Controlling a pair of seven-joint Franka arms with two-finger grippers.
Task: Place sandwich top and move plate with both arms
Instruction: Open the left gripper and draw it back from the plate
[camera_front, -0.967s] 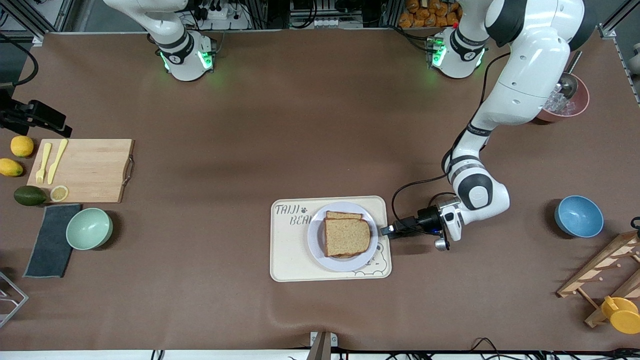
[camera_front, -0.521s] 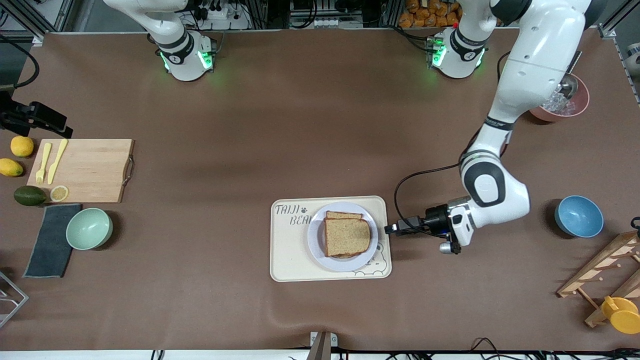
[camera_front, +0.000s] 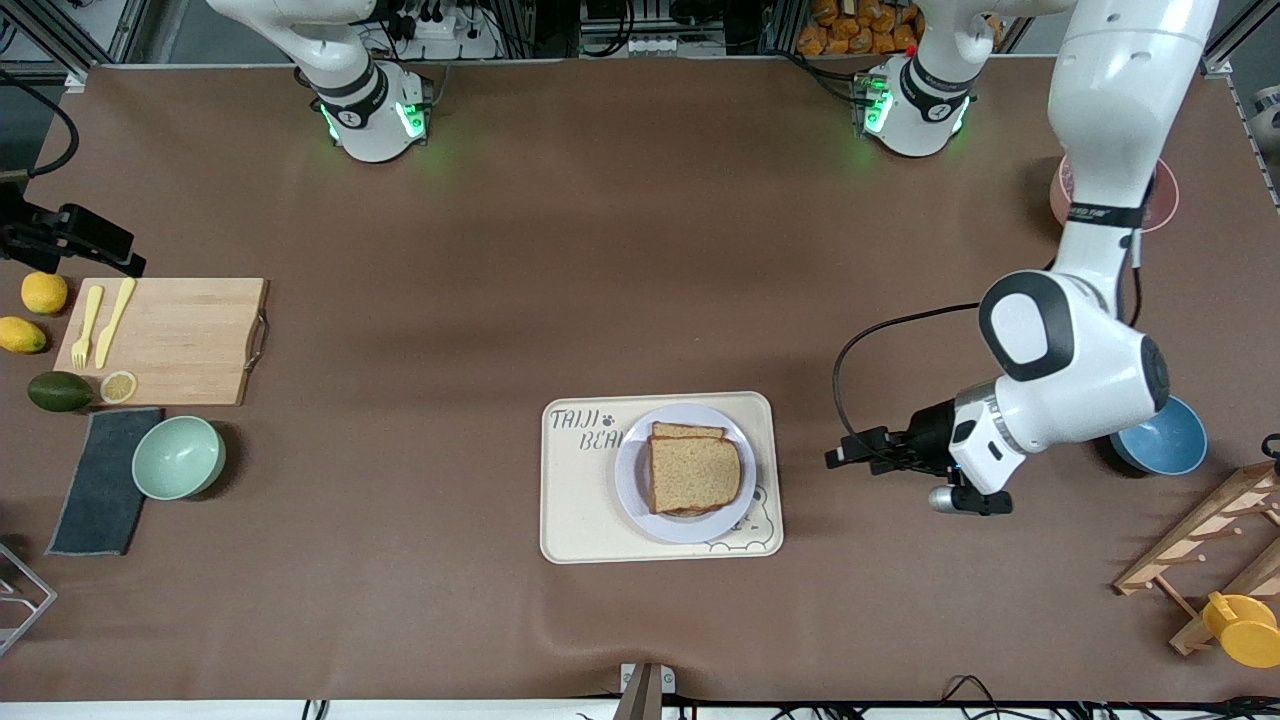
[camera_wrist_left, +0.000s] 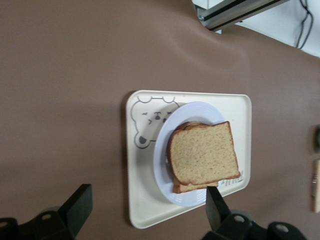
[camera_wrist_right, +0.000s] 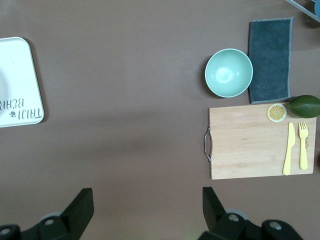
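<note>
On the brown table (camera_front: 620, 250), the cream tray (camera_front: 580, 520) with a bear drawing lies near the middle, toward the front camera. From the tray, the wooden cutting board (camera_front: 175, 340) is at about 10 o'clock in the front view, toward the right arm's end. The pale plate (camera_front: 686, 518) sits on the tray, on its part nearer the left arm's end. The sandwich top (camera_front: 695, 474) lies flat on a lower slice, inside the plate. The left pincer (camera_front: 840, 456) hangs over bare table at 3 o'clock from the tray, its fingers (camera_wrist_left: 79, 202) wide apart and holding nothing. The right pincer (camera_wrist_right: 148, 207) waits over the table near the cutting board, also apart and empty.
</note>
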